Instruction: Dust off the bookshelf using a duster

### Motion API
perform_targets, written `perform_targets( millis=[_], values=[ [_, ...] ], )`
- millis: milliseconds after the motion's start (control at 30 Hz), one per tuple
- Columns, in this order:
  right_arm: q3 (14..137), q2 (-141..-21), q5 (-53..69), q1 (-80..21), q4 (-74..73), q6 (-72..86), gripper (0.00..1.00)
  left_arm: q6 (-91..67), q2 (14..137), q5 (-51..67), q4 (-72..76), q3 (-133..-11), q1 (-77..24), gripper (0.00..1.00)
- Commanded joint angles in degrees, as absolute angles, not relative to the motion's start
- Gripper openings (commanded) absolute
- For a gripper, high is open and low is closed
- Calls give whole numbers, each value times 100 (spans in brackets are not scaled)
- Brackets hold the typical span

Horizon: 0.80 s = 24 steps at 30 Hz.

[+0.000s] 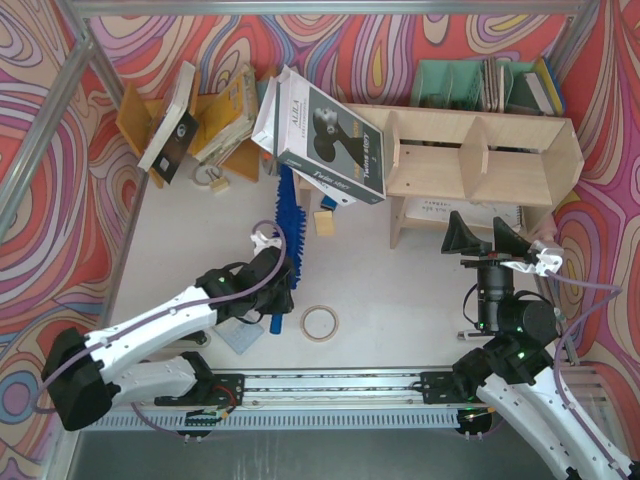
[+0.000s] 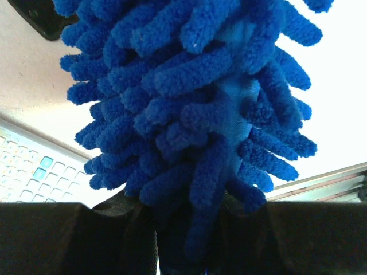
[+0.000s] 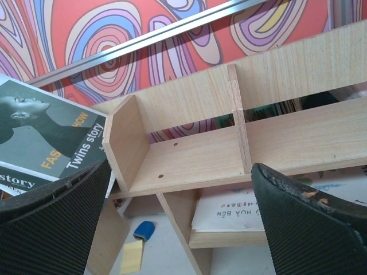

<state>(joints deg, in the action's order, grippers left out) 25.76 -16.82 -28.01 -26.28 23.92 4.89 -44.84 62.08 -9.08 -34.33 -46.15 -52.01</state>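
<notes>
Blue fluff: grips duster (image 1: 290,215) tight in left hand (image 1: 272,282), tip pointing away; bookshelf (image 1: 440,172) off to the right, maybe close.

Handle of the duster (image 2: 195,114) — lost inside the left gripper (image 2: 179,247) — fluffy tip beyond the top edge

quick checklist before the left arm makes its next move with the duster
1. Left gripper shut on the duster handle: ok.
2. Duster head touching the bookshelf: not ok, it is off to the shelf's left.
3. Path to the shelf clear: not ok, a magazine leans over its left end.
4. Right gripper open, away from the duster: ok.
5. Duster head free of snags: cannot tell.
</notes>
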Motion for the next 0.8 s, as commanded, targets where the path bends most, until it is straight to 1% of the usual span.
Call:
perform_targets(
  millis=[0,233,500,633,767],
  values=[
    [2595,-1639,-2856,-2636,2547,422,99,-4327,6433,-379,-3025,-4449,-5289,0],
    [2628,-1679,-2882,-2637,2492,425,99,-4031,5775,-1104,-3675,-4992,-5294,0],
    [2667,-1695,-2932,-2631,2444,432,99,-3959,4643,-1657,-3827,-5144,-5297,0],
    [2707,-1747,-2879,-2637,2423,444,99,-3893,4477,-1945,-4070,-5425,-5287,0],
    [2718,-1760,-2852,-2637,2408,444,99,-3783,4571,-2175,-4280,-5810,-5284,0]
  ],
)
